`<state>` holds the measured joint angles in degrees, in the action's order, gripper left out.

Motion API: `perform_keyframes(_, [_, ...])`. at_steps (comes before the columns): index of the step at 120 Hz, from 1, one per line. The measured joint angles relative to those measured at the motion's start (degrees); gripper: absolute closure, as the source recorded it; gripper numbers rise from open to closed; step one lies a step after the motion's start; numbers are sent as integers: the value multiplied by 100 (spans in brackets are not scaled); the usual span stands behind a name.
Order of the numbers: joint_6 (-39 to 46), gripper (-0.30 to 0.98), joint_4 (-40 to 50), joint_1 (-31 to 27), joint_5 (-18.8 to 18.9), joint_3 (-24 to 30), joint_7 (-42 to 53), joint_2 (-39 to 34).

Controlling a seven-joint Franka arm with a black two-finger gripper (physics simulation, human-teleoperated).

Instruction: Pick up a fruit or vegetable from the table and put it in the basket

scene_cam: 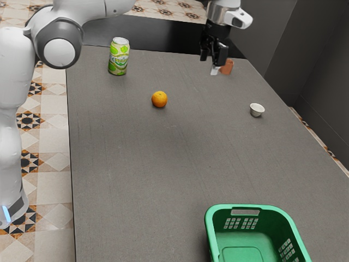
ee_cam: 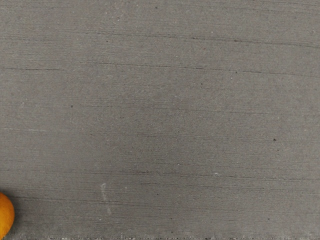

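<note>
One orange (scene_cam: pixel 159 99), round, whole, resting on the bench (scene_cam: pixel 163 164). Position relative to our jaws: below them and off to one side, toward the exterior view's left, well apart and untouched; in our wrist view it is cut by the edge. Direction: the orange is near enough a ball that we cannot tell a long axis or a way it points.

One pair of jaws, ours: parted, a gap between them, holding nothing, raised above the bench. One hand (scene_cam: pixel 213 57), hanging with its fingers downward; one white arm (scene_cam: pixel 32 71), its bulky joint high at the exterior view's left.

Also listed: one green basket (scene_cam: pixel 209 230), open-topped, near the exterior view's lower edge, well apart from the orange; one green-and-yellow can (scene_cam: pixel 118 57), upright; one small white cup (scene_cam: pixel 257 109); one brown item (scene_cam: pixel 227 67), partly hidden behind our hand.
</note>
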<state>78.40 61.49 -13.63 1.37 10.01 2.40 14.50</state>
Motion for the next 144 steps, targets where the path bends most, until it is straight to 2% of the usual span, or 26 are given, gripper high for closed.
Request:
perform_keyframes(29, [-157,0,-25,-7,-24,-7,94,35])
perform_keyframes(45, [-326,0,-481,-108,-204,-66,131,-369])
perform_keyframes(70, [-358,0,-507,-99,-237,-149,224,-378])
perform_keyframes(88, [73,0,829,-113,126,-1020,935,-676])
perform_keyframes(102, [366,0,1516,-171,222,-1382,1641,-1039])
perform_keyframes(116, [870,0,2564,-207,41,-1571,2312,-1226])
perform_keyframes(144, [1717,0,3276,-218,-16,-1609,3421,-1214])
